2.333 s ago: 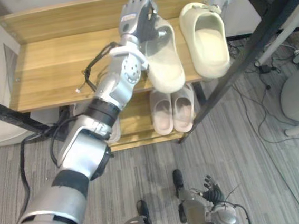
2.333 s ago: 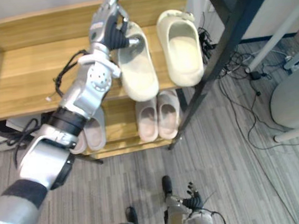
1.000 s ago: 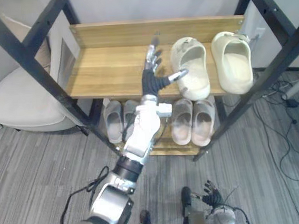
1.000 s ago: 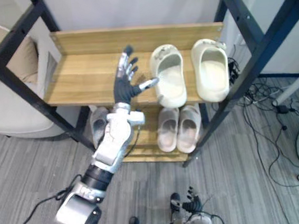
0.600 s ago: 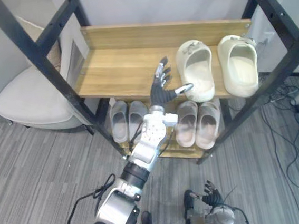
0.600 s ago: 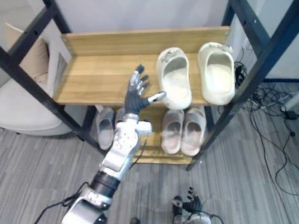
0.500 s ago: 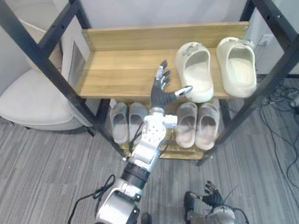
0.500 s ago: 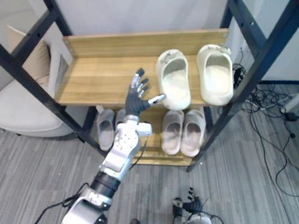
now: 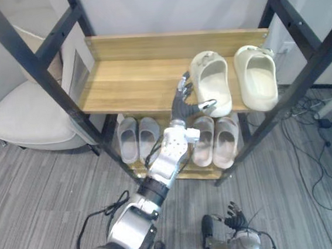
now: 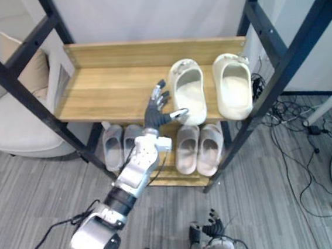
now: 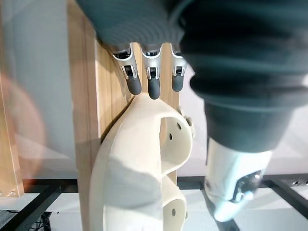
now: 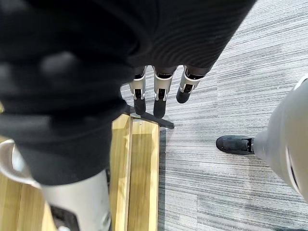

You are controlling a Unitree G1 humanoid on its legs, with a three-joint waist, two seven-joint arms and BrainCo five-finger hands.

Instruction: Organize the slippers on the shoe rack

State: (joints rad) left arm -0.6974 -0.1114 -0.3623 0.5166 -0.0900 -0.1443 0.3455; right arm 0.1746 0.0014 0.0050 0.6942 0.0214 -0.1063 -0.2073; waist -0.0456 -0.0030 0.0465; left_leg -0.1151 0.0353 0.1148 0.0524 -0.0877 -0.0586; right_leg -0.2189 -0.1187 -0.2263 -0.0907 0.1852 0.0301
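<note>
Two cream slippers (image 9: 211,82) (image 9: 257,81) lie side by side, toes toward the back, at the right end of the wooden upper shelf (image 9: 127,84). My left hand (image 9: 184,103) hovers open at the shelf's front edge, its fingers spread and its thumb pointing at the heel of the left cream slipper (image 11: 139,163). In the left wrist view the straight fingers (image 11: 153,79) end just short of that slipper. On the lower shelf stand a grey pair (image 9: 138,138) and a pinkish pair (image 9: 214,140). My right hand (image 9: 236,219) hangs low, open, over the floor.
Black slanted frame posts (image 9: 41,77) (image 9: 301,58) flank the rack on both sides. A white cushioned chair (image 9: 18,115) stands to the left. Cables (image 9: 315,145) trail over the grey striped floor at the right. The left half of the upper shelf is bare wood.
My left hand has let go of the left cream slipper and drawn back to the shelf's front edge. The slipper now lies next to its mate. The camera has pulled back.
</note>
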